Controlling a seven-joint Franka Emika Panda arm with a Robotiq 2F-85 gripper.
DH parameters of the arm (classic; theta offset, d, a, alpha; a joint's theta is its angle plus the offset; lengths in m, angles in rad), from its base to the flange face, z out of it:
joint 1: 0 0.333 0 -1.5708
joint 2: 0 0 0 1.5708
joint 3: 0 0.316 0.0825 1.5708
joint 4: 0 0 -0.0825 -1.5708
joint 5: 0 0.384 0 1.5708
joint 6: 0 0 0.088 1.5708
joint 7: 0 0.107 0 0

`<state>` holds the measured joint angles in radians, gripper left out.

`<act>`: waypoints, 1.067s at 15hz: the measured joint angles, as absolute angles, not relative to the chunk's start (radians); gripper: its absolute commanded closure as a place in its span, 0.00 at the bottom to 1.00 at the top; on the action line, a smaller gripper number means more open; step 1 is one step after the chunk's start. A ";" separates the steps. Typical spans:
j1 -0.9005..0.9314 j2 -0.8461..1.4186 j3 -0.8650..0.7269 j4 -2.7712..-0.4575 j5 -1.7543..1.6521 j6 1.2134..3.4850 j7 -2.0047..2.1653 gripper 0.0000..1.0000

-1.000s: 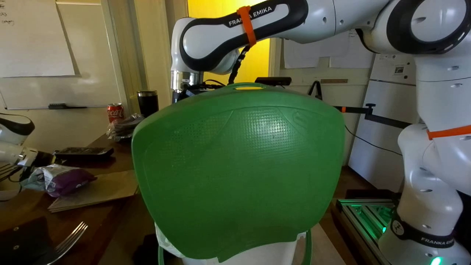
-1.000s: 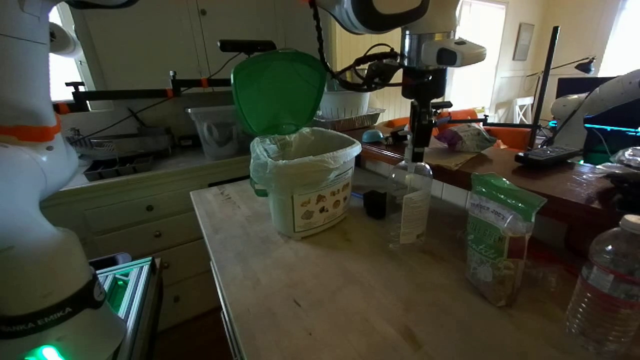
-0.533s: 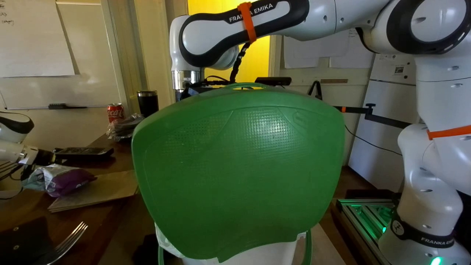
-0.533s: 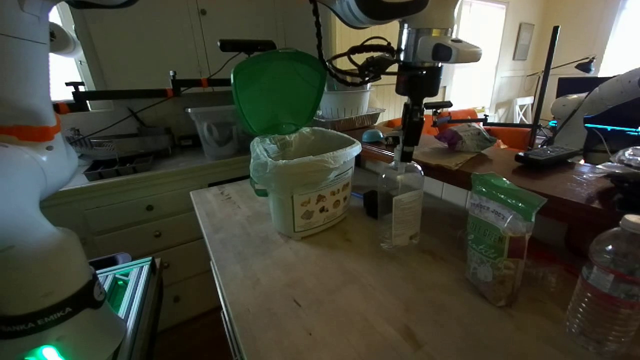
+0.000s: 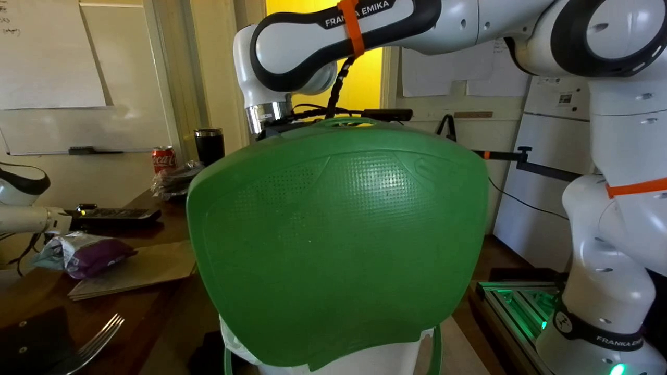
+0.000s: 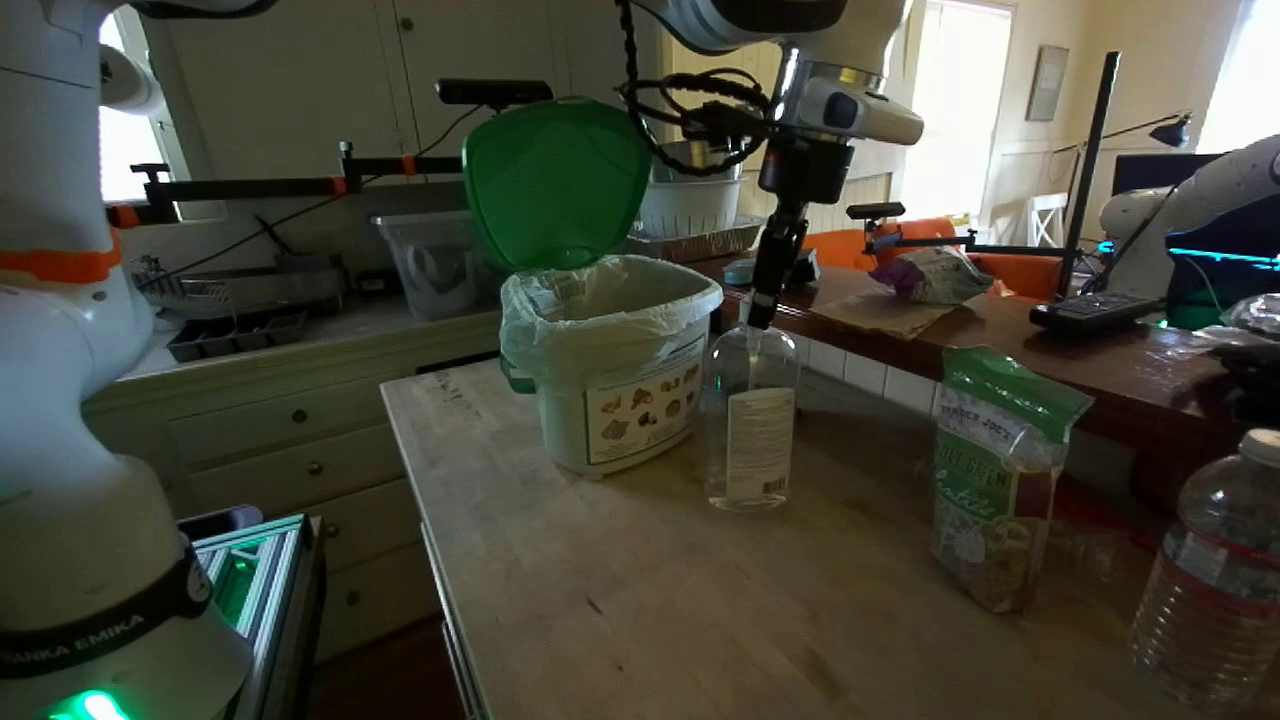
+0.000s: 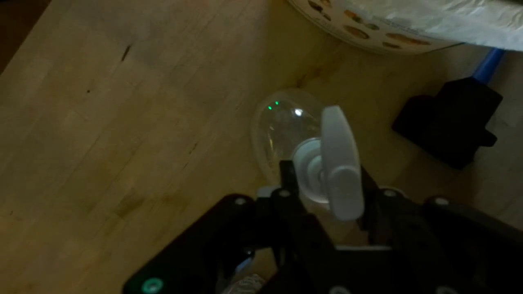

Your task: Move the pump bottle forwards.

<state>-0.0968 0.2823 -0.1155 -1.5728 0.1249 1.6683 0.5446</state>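
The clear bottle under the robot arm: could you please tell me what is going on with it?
A robot arm has its gripper closed around the top of the clear pump bottle. The bottle stands upright on the wooden tabletop, near but apart from the pale bin, whose green lid is open. The job is to move it forwards.

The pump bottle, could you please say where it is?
In an exterior view, the pump bottle stands on the tabletop, just right of the white bin, under the gripper.
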 measured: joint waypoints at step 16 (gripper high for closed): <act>-0.038 0.088 -0.104 -1.838 0.100 1.760 0.849 0.91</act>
